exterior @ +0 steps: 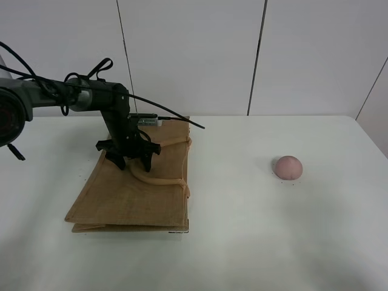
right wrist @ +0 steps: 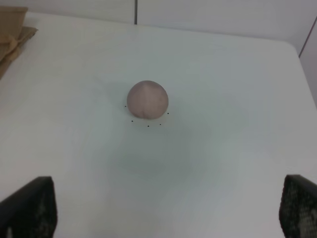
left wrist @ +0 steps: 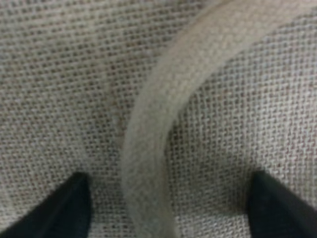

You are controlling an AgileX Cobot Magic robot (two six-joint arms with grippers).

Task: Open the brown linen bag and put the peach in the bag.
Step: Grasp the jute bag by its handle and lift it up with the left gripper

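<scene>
The brown linen bag (exterior: 130, 188) lies flat and closed on the white table, left of centre. Its light-tan handles (exterior: 159, 180) lie on top of it. My left gripper (exterior: 130, 160) is open and points down onto the bag's upper part. In the left wrist view its fingers (left wrist: 64, 203) stand either side of one handle (left wrist: 148, 144), close above the weave. The peach (exterior: 288, 167) sits alone on the table to the right. My right gripper (right wrist: 166, 210) is open and empty, hovering short of the peach (right wrist: 147, 100); it is out of the exterior view.
The white table (exterior: 242, 242) runs back to a white panelled wall (exterior: 194, 54). A black cable (exterior: 163, 112) trails from the left arm over the bag's far edge. A corner of the bag (right wrist: 12, 29) shows in the right wrist view.
</scene>
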